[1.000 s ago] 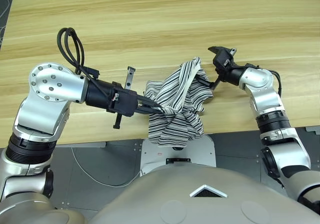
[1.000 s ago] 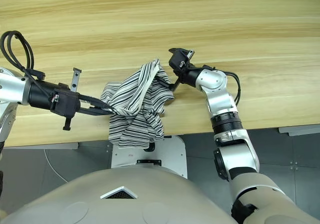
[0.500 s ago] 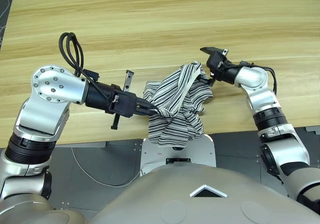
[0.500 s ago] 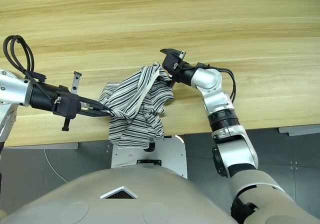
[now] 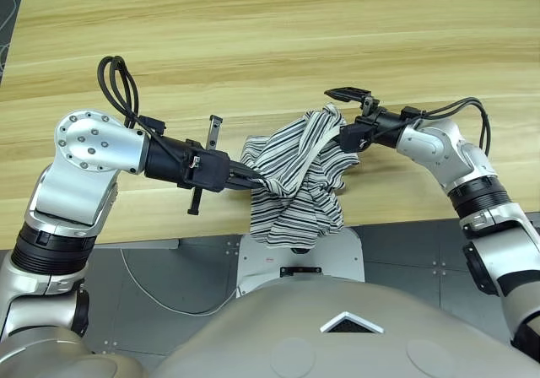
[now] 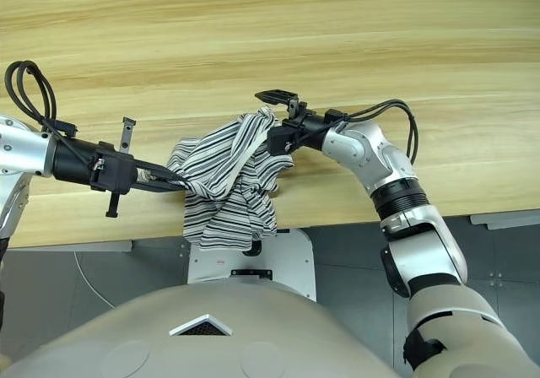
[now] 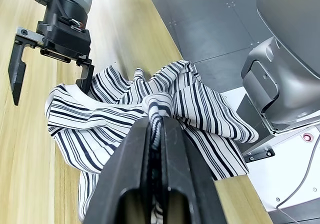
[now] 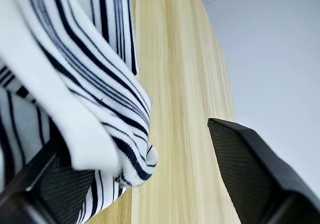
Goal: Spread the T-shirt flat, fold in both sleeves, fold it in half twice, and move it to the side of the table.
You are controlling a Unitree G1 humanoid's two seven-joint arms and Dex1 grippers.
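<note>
You see the T-shirt (image 5: pixel 295 175) bunched at the near edge of the bench (image 5: pixel 253 40), its sleeves and collar lost among the folds. At the heap's 6 o'clock the cloth hangs over that edge and covers it. At 9 o'clock the left gripper's (image 5: pixel 257 182) jaws are buried in a pinched fold. At 2 o'clock the right gripper's (image 5: pixel 342 118) lower finger is partly hidden behind fabric. Toward 12 o'clock the bench runs off the frame.
</note>
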